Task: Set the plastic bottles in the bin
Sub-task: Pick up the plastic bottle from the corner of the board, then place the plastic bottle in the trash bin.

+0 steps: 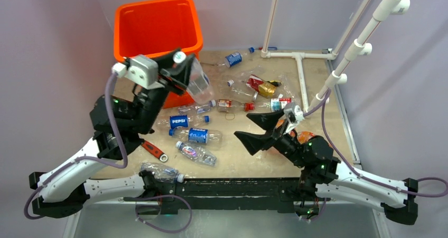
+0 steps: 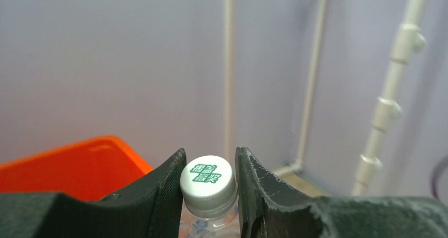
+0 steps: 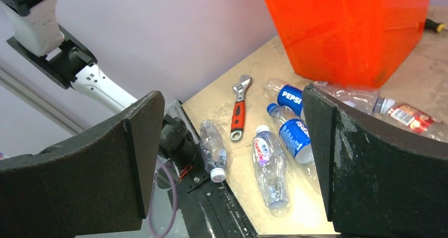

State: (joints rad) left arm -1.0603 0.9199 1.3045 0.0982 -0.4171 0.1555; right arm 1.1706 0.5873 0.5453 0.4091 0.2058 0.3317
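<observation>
The left gripper (image 1: 179,69) was clamped on the neck of a clear white-capped bottle (image 1: 198,85), held raised just in front of the near right corner of the orange bin (image 1: 154,2). The right gripper (image 1: 258,131) hung wide and empty, well out from that same corner. Pepsi bottles (image 1: 182,122) and other crushed ones lay on the table (image 1: 238,163) before the bin.
</observation>
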